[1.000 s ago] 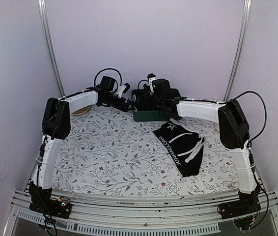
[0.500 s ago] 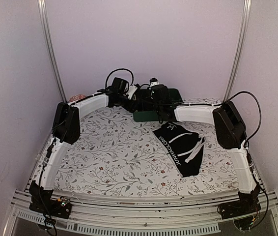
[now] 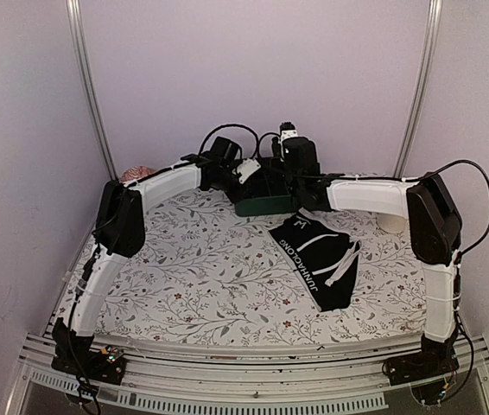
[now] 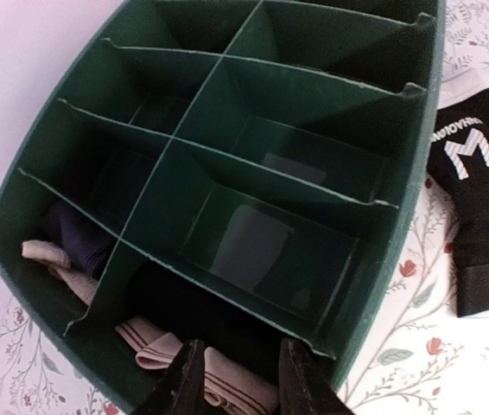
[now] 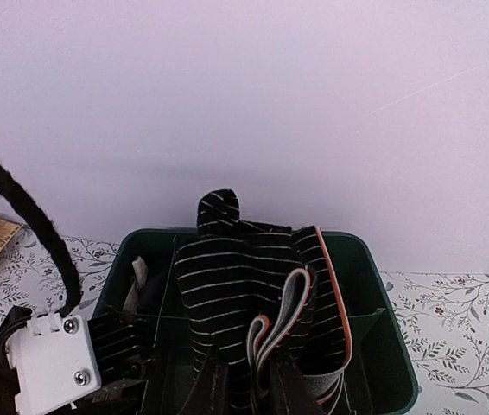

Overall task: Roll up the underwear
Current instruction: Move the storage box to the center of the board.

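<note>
Floral tablecloth [image 3: 210, 268], green divided bin [image 4: 162, 207]: right gripper [image 5: 249, 393] clenched on black pinstriped underwear [image 5: 227, 285]; left gripper [image 4: 238, 376] straddling beige roll [image 4: 231, 396], grip unclear.

Underwear [image 3: 331, 255] — white waistband lettering reads roughly "JUNHAOLONG".

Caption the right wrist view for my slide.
Right gripper holds striped black underwear, orange-edged waistband showing, over the green divided organizer.

Floral-patterned table [image 3: 193, 272], green divided bin [image 3: 260, 207], black lettered underwear [image 3: 320, 259]
</note>
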`<state>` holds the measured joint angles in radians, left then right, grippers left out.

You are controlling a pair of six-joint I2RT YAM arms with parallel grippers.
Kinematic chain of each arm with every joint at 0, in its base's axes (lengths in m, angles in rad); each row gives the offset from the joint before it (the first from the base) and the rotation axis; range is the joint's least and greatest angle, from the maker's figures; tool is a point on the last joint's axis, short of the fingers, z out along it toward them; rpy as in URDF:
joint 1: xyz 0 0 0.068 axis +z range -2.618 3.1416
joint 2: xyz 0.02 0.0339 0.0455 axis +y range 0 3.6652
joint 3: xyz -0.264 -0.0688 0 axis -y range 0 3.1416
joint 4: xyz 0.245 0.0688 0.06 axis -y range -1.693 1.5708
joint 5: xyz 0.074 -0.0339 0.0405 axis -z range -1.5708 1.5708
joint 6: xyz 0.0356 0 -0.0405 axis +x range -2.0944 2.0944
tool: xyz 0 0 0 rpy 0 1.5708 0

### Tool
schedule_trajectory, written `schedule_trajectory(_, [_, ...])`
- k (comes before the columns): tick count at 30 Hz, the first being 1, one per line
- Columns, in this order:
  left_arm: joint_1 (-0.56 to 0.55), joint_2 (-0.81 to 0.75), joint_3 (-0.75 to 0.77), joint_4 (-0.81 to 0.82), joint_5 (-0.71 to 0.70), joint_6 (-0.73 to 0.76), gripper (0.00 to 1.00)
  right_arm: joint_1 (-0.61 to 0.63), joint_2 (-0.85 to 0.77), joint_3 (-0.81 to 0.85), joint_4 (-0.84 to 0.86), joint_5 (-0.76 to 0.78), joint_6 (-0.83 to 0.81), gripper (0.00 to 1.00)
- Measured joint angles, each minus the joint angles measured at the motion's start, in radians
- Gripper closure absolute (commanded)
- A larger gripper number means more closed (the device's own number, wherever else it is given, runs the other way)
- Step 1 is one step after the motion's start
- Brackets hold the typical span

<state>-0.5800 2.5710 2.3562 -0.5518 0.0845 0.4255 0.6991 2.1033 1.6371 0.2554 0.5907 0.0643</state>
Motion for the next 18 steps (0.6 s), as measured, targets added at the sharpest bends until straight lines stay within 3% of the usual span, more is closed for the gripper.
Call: schedule_trajectory(18, [-0.006,-0.051,-0.014,-0.316,0.215,0.177,0.81,0.000,-0.032,-0.038,-0.008,-0.079,-0.001,0.99])
